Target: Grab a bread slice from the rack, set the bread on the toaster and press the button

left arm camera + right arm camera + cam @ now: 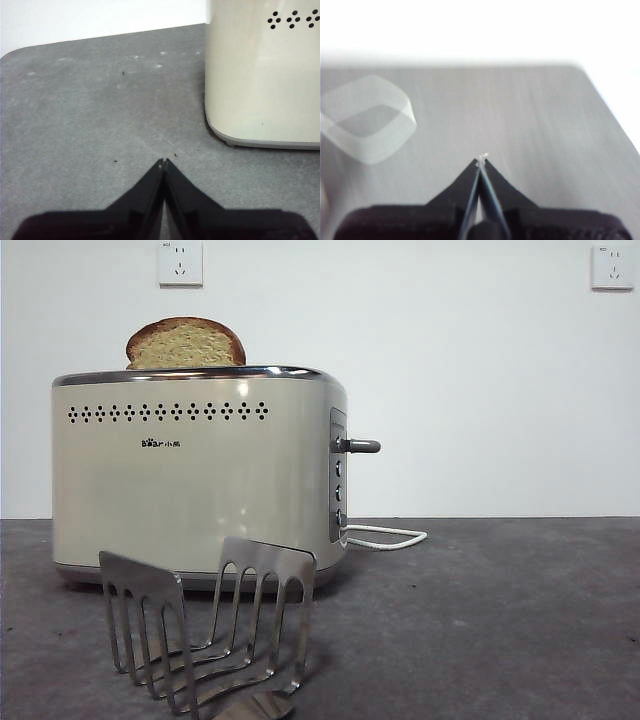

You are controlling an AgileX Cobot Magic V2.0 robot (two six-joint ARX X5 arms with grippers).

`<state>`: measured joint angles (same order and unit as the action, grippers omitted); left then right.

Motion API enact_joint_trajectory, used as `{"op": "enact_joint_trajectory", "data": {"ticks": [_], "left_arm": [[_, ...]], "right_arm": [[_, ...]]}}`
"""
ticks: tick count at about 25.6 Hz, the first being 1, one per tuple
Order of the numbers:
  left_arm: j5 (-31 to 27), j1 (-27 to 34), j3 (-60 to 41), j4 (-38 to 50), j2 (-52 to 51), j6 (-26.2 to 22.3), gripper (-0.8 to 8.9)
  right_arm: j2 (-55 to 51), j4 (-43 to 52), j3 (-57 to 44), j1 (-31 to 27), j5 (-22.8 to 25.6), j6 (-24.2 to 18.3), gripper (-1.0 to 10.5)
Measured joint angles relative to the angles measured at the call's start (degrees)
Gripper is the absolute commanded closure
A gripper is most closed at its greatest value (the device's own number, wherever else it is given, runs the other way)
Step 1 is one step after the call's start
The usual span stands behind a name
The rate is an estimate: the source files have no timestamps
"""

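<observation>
With the bread [186, 343] standing in the toaster [190, 490] by the surface's back edge, both pinched-shut, empty end effectors [164, 161] [482, 159] leave the stiff, small lever [362, 446] needing a firm downward push.

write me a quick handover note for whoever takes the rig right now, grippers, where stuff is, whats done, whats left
Left gripper: shut, holding nothing, low over the table beside the toaster.
Right gripper: shut, holding nothing, over bare table; its view is blurred.
Neither arm shows in the front view.
Bread: upright in the toaster, its top sticking out above the rim.
Rack: in front of the toaster, no bread in it.
Button: lever sits high on the end panel, looks unpressed.
Done: bread is off the rack and in the toaster.
Left: press the lever down.
</observation>
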<state>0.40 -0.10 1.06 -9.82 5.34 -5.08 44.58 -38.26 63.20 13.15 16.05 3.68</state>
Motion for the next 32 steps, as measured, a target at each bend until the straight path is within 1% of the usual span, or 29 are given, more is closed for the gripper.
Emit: {"op": "enact_joint_trajectory", "data": {"ticks": [1,2,3,6,8,10,13,15,18,21,32], "left_arm": [[0.00,0.00,0.00,0.00,0.13,0.00,8.16],[0.00,0.00,0.00,0.00,0.17,0.00,8.16],[0.00,0.00,0.00,0.00,0.24,0.00,8.16],[0.02,0.00,0.00,0.00,0.26,0.00,8.16],[0.00,0.00,0.00,0.00,0.26,0.00,8.16],[0.02,0.00,0.00,0.00,0.26,0.00,8.16],[0.02,0.00,0.00,0.00,0.26,0.00,8.16],[0.00,0.00,0.00,0.00,0.26,0.00,8.16],[0.02,0.00,0.00,0.00,0.26,0.00,8.16],[0.00,0.00,0.00,0.00,0.26,0.00,8.17],[0.02,0.00,0.00,0.00,0.26,0.00,8.16]], "right_arm": [[-5.01,10.29,-8.55,-0.02,-0.94,0.22,9.5],[-9.25,18.12,-15.67,-0.17,-1.92,0.28,9.5],[-14.47,26.47,-24.20,-0.81,-3.89,0.42,9.5],[-24.28,36.04,-37.86,-2.93,-7.21,0.46,9.5],[-30.64,36.54,-44.92,-5.05,-7.76,0.44,9.5],[-35.56,34.75,-50.16,-7.52,-9.38,0.44,9.5],[-39.43,31.04,-54.05,-10.91,-13.84,-0.42,9.5],[-40.41,30.34,-54.82,-12.00,-15.74,-2.29,9.5],[-41.22,30.95,-56.30,-12.04,-16.28,-5.79,9.5],[-42.01,30.21,-58.23,-12.04,-16.57,-7.26,9.5],[-43.98,32.46,-60.54,-12.44,-16.55,-8.07,9.5]]}}
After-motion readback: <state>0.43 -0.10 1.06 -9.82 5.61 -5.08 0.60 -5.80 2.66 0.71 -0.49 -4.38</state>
